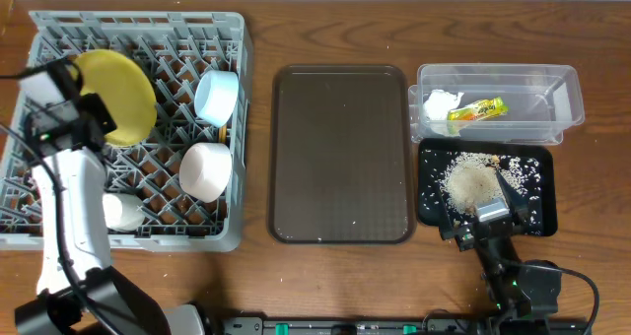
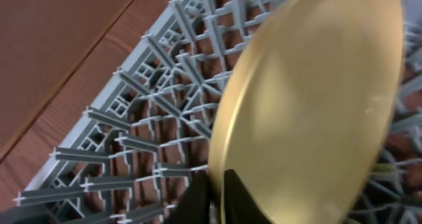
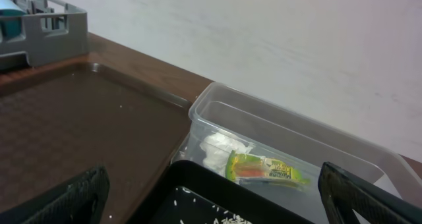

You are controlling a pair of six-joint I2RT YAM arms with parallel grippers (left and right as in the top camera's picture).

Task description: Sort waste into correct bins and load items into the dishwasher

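The yellow plate (image 1: 118,94) stands tilted on edge in the grey dish rack (image 1: 138,238) at the far left. My left gripper (image 1: 97,113) is shut on the plate's rim; the left wrist view shows both fingers (image 2: 217,194) pinching the plate (image 2: 310,105). A light-blue bowl (image 1: 217,96), a white bowl (image 1: 205,169) and a small white cup (image 1: 123,210) sit in the rack. The clear tub (image 1: 562,94) holds the white napkin (image 1: 439,105) and the snack wrapper (image 1: 477,109). The black tray (image 1: 544,212) holds rice crumbs (image 1: 471,180). My right gripper (image 1: 483,222) is open and empty above its near edge. No chopsticks show clearly.
A large dark-brown serving tray (image 1: 341,155) lies between the rack and the bins, with a few stray crumbs on it. In the right wrist view the open gripper (image 3: 217,207) frames the tub (image 3: 217,109), napkin (image 3: 221,148) and wrapper (image 3: 267,168).
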